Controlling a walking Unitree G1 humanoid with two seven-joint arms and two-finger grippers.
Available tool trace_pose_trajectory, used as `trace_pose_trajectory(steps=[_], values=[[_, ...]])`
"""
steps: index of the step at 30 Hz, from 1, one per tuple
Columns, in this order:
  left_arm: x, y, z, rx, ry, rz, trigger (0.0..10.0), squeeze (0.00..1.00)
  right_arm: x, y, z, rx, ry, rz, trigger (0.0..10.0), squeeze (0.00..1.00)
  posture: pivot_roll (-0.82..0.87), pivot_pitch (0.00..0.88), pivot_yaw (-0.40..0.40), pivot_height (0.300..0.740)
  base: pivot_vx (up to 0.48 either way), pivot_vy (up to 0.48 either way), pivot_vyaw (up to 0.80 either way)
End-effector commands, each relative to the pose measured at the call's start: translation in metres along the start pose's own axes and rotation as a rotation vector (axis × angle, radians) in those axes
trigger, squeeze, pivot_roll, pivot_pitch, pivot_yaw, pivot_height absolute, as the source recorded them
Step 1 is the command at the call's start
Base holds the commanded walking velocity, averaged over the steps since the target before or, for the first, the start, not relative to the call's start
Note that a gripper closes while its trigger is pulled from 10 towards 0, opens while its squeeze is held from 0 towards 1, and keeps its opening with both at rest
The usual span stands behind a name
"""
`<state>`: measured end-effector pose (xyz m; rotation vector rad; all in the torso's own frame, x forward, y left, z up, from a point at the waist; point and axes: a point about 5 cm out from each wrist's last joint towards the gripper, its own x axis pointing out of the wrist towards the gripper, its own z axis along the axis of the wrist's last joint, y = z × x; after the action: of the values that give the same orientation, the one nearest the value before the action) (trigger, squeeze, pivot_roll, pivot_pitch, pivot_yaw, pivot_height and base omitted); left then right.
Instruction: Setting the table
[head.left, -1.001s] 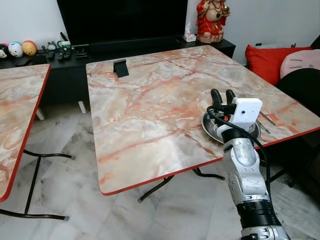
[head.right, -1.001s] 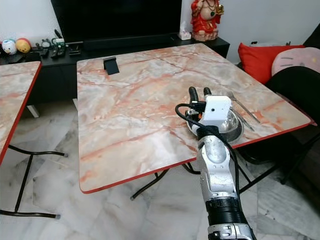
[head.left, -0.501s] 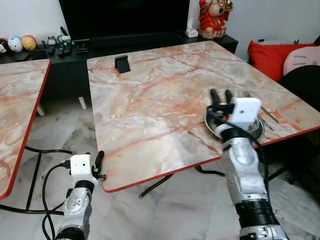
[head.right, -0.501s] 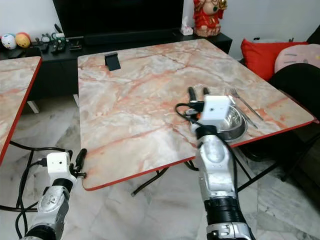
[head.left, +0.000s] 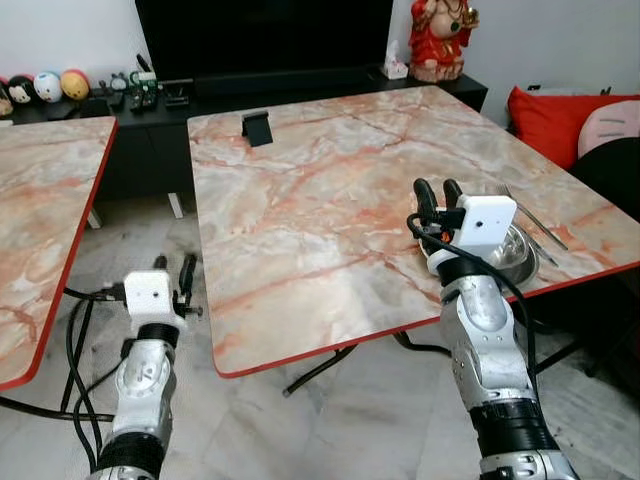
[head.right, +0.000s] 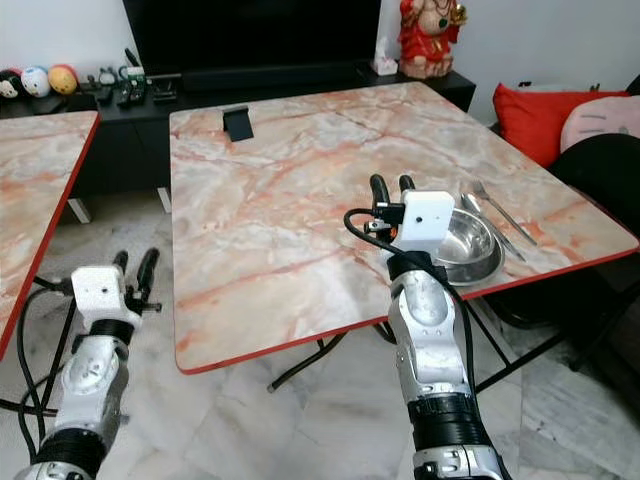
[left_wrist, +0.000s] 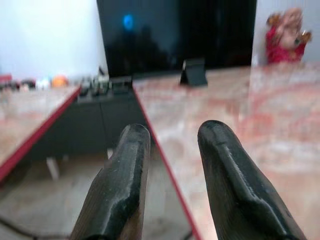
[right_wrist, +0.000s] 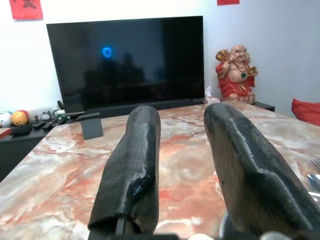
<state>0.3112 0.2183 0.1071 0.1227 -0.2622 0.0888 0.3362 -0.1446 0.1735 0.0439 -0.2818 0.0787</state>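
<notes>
Left gripper (head.left: 173, 275) now raised off table's (head.left: 300, 220) 9 o'clock edge, jaws apart, empty; absent second ago. Right gripper (head.right: 386, 186) still over table beside bowl's (head.right: 470, 245) 9 o'clock rim, jaws apart, empty. Fork (head.right: 499, 213) at bowl's 3 o'clock. Placement seemingly done; next item due.

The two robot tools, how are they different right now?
The right tool is raised over the marble table, next to the steel bowl; the left tool sits lower, off the table's edge and above the floor. The right tool's arm reaches up high in front of the camera; the left tool's arm stays low at the side. Both tools are open, empty, and have two black fingers.
</notes>
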Motion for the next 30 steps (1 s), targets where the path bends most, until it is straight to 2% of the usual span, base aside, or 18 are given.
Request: trace_pose_trajectory(steps=[1,8,12,16,18,20,23,24,25,26,30], values=[[0.000,0.003,0.007,0.018,-0.021,0.000,10.0,0.00,-0.001,0.001,0.003,0.006,-0.008,-0.002,10.0,0.00,-0.05,0.000,0.013,0.740,0.000,0.000,0.00],[-0.009,0.002,0.024,0.018,-0.068,0.001,10.0,0.00,-0.004,-0.002,0.001,0.003,-0.006,-0.009,10.0,0.00,-0.05,0.000,0.018,0.740,0.000,0.000,0.00],[-0.008,-0.007,0.038,-0.014,-0.099,-0.010,10.0,0.00,-0.008,-0.002,-0.002,-0.007,0.005,-0.010,10.0,0.00,-0.05,0.000,0.014,0.740,0.000,0.000,0.00],[-0.010,-0.012,0.042,-0.040,-0.102,-0.008,10.0,0.00,-0.010,-0.005,-0.004,-0.013,0.015,-0.014,10.0,0.00,-0.05,0.000,0.017,0.740,0.000,0.000,0.00],[-0.019,-0.023,0.053,-0.077,-0.110,-0.036,10.0,0.00,-0.023,-0.018,-0.009,-0.024,0.031,-0.067,10.0,0.00,-0.05,0.000,0.014,0.740,0.000,0.000,0.00],[-0.020,-0.024,0.054,-0.078,-0.106,-0.043,10.0,0.00,-0.028,-0.020,-0.011,-0.033,0.039,-0.073,10.0,0.00,-0.05,0.000,0.013,0.740,0.000,0.000,0.00],[-0.025,-0.020,0.056,-0.064,-0.087,-0.047,10.0,0.00,-0.045,-0.025,-0.016,-0.080,0.065,-0.066,10.0,0.00,-0.06,0.000,0.022,0.740,0.000,0.000,0.00],[-0.029,-0.015,0.055,-0.053,-0.075,-0.048,10.0,0.00,-0.057,-0.029,-0.018,-0.139,0.077,-0.048,10.0,0.00,-0.07,0.000,0.030,0.740,0.000,0.000,0.00],[-0.029,-0.015,0.055,-0.053,-0.075,-0.048,10.0,0.00,-0.057,-0.029,-0.018,-0.139,0.077,-0.048,10.0,0.00,-0.07,0.000,0.030,0.740,0.000,0.000,0.00],[-0.034,-0.011,0.055,-0.044,-0.058,-0.052,10.0,0.00,-0.068,-0.034,-0.019,-0.153,0.094,-0.058,10.0,0.00,-0.07,0.000,0.032,0.740,0.000,0.000,0.00],[-0.038,-0.007,0.057,-0.022,-0.037,-0.077,10.0,0.00,-0.076,-0.038,-0.020,-0.160,0.109,-0.088,10.0,0.00,-0.08,0.000,0.042,0.740,0.000,0.000,0.00]])
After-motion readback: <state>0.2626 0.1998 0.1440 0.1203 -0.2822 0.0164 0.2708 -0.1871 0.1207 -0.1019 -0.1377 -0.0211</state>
